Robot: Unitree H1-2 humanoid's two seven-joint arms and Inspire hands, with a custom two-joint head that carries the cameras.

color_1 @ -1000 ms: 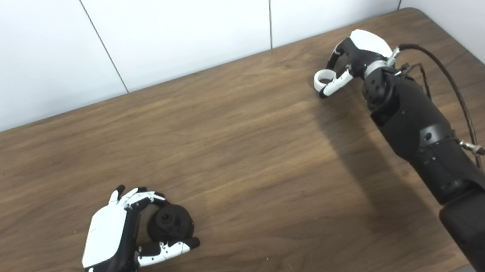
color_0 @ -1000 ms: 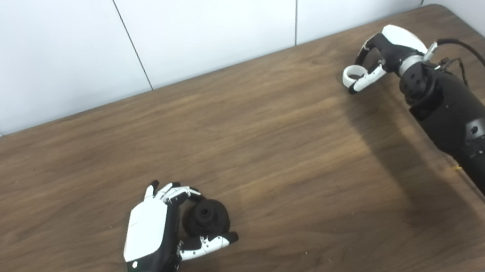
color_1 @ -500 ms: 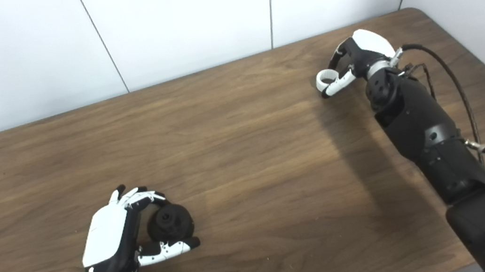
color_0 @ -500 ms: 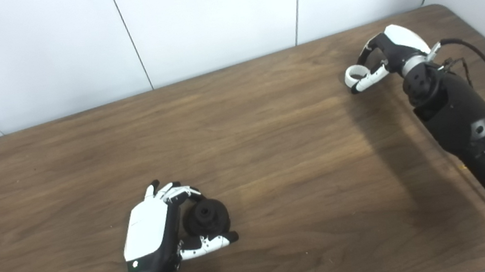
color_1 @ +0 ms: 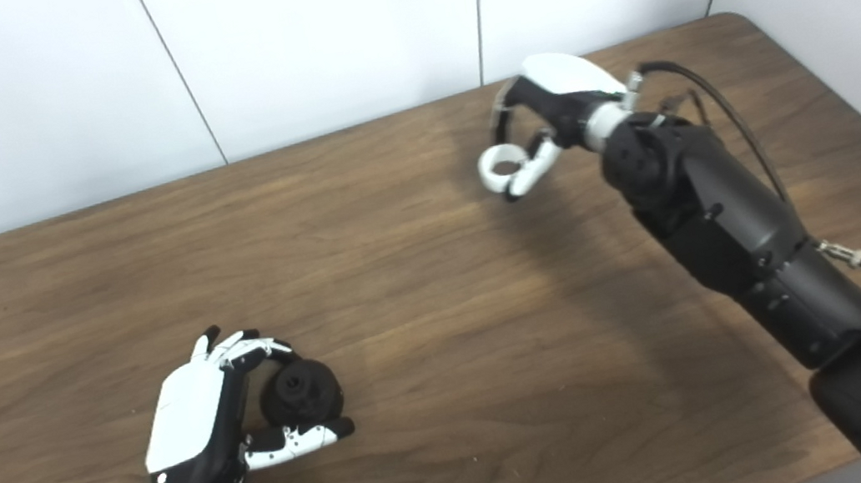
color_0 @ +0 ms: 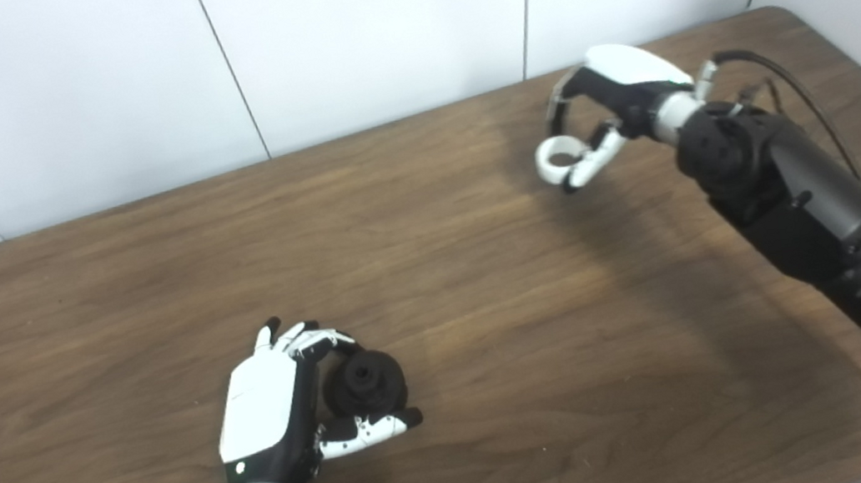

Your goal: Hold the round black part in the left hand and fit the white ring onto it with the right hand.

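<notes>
- The left hand (color_0: 274, 415) rests low on the wooden counter (color_0: 490, 309) near its front edge, fingers and thumb curled around the round black part (color_0: 362, 383), whose hubbed face points up and to the right.
- The right hand (color_0: 606, 111) hangs above the far right of the counter, pinching the white ring (color_0: 559, 158) between thumb and fingertips, well apart from the black part.
- The ring looks light, stiff and smooth, so it is likely to slip; a pinch on its outer rim, as here, leaves the bore free.
- The black part appears rigid and heavier; holding it round the rim keeps the hub exposed for fitting.
- No containers are in view.
</notes>
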